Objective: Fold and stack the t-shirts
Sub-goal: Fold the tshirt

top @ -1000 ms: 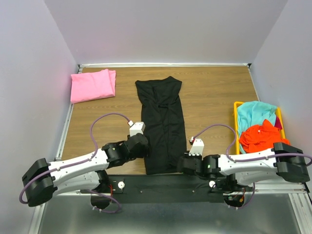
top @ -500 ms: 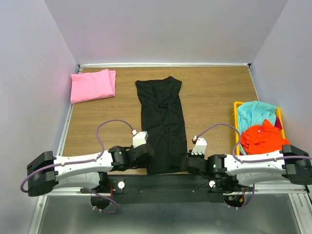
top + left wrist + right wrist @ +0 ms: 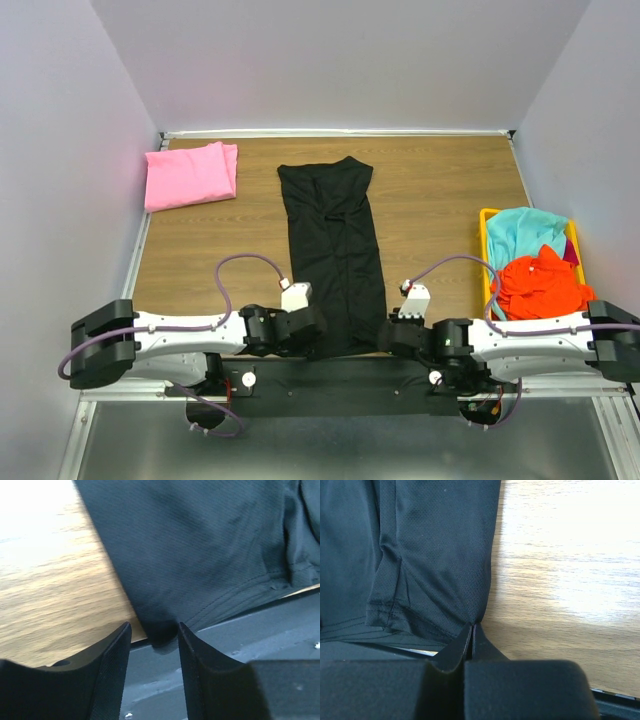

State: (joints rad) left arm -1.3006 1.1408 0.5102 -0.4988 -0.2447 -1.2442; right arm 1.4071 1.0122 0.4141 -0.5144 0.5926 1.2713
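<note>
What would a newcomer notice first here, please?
A long black t-shirt lies mid-table, the left pincer open astride one near hem corner, the right pincer pinching the other. A folded pink t-shirt sits far left; a yellow bin at right holds a teal shirt and an orange shirt.

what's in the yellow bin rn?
The bin holds a teal shirt at the far end, an orange shirt bunched on top nearer the arms, and a magenta sliver at the right edge. Anything beneath them is covered.

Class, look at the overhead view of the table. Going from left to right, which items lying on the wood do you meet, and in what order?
pink t-shirt → black t-shirt → yellow bin
</note>
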